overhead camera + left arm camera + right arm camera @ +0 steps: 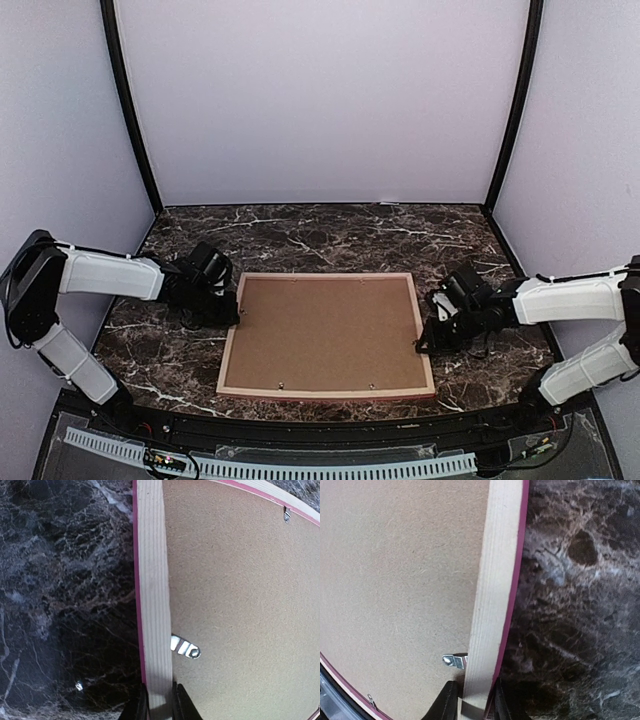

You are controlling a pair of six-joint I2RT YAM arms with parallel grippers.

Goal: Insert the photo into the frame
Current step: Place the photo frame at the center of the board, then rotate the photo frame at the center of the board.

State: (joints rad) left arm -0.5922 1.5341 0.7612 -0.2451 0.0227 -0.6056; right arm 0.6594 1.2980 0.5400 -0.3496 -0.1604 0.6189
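Note:
The frame [326,392] lies flat, back side up, in the middle of the table, its salmon rails around a brown backing board [325,330]. The photo is hidden. My left gripper [236,312] is shut on the frame's left rail [152,580]; in the left wrist view its fingers [160,705] pinch the rail from both sides. At the right rail [495,580], near the front corner, my right gripper [425,345] has one finger on each side of the wood [472,702], not shut on it.
Small metal turn tabs [185,647] [455,660] stick out from the rails over the board, close to each gripper. Dark marble tabletop [330,235] surrounds the frame. Purple walls enclose the back and sides.

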